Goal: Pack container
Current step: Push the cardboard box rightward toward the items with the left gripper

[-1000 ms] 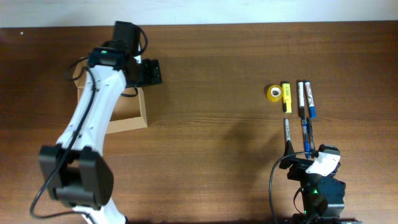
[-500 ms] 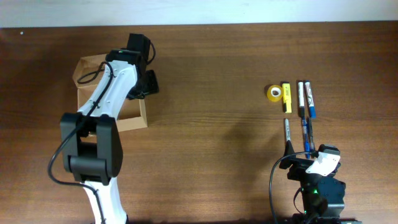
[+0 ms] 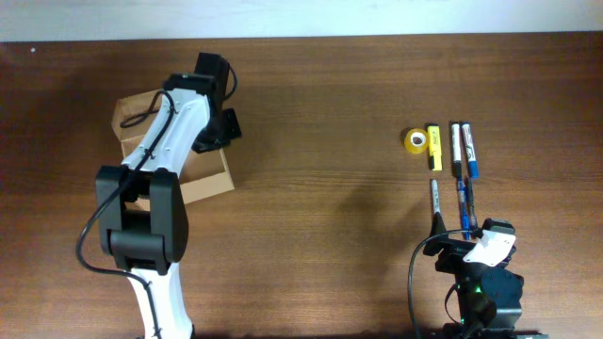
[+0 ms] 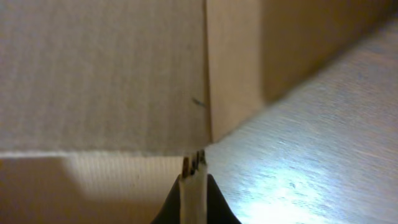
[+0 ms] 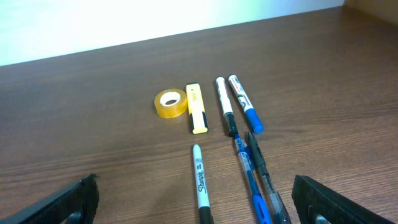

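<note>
While the right hand [image 5: 196, 208] gapes, the left hand [image 4: 193, 186] pinches the container [image 3: 209, 181].

White left arm [image 3: 170, 127], black joints (cabled)

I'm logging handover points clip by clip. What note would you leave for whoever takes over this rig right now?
Left gripper: shut, tips right at the container cardboard edge. Whether it pinches the wall is unclear.
Right gripper: open, empty, parked low facing the supplies.
Container: open, on the far left.
Supplies: tape roll, yellow highlighter, and markers and pens lie loose on the right.
Done: nothing visibly packed.
Left: move every item across into the container, then close the flap.
</note>
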Controlling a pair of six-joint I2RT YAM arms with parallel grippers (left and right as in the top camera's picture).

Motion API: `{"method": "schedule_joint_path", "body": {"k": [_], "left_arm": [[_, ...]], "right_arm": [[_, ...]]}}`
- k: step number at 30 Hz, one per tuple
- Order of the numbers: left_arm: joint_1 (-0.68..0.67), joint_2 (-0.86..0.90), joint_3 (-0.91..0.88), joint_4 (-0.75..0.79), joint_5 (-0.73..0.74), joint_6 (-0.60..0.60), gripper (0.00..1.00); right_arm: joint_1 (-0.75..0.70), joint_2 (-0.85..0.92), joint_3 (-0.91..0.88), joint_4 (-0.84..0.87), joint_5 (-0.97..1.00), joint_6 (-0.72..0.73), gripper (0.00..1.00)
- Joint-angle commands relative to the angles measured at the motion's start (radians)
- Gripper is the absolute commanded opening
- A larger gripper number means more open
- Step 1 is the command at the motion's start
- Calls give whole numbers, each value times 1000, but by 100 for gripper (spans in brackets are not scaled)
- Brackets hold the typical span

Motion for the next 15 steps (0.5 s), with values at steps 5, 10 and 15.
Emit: {"method": "schedule_joint_path", "body": {"k": [5,10,15], "left_arm": [[-112,2,400,-160,-3,-14,2],[-228,2,607,-205,-38,-28,2],[-358,4,642,-206,-56,-144,2]], "right_arm": [[-8,-8,-6,-1,15,-3,99],[-8,-8,-7,-1,15,-3,99],[-8,-8,-6,-1,15,-3,99]]}}
